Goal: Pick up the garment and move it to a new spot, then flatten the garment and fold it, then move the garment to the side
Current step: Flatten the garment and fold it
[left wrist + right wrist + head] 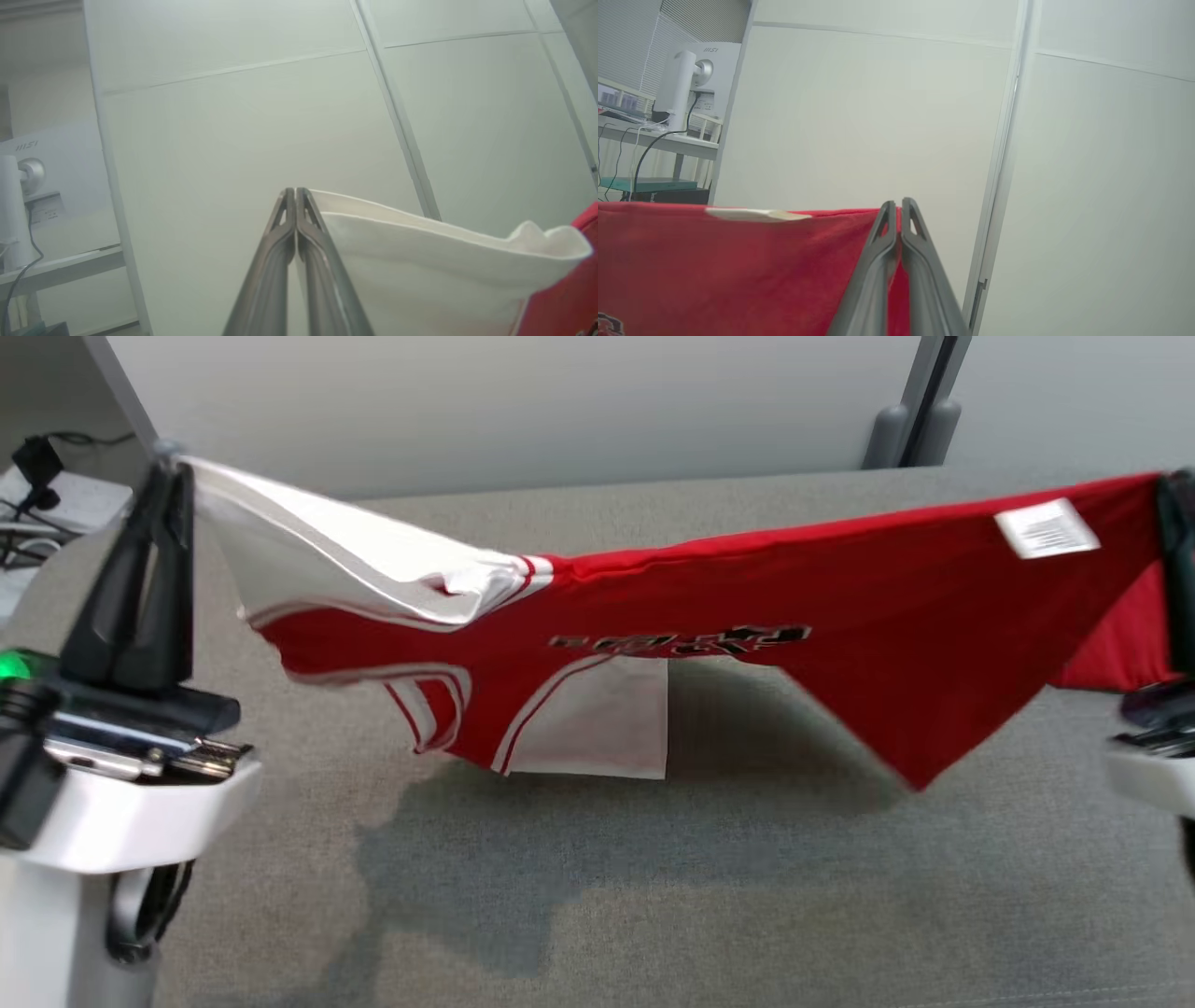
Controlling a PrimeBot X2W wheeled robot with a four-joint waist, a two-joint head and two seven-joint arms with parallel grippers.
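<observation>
Work surface: desk covered in grey woven cloth, with the garment's shadow across its middle. Behind its far edge stand pale partition panels with a grey post at the right. Off the far left corner lies a tangle of black cables, and the right wrist view shows a white monitor on a side shelf. The garment is a red jersey with white panels, white striping and blurred black lettering across the middle. A white label sits near its right top edge. It hangs stretched above the desk between both hands, top edge sagging slightly toward the centre. The left hand is clenched on the white corner, fingers pressed together with the cloth pinched at the tips. The right hand is clenched on the red corner at the frame's right edge. The lowest points, a white panel and a red tip, hang close to the desk; contact cannot be told. The near half of the desk is bare, and the far edge lies just behind the garment.
</observation>
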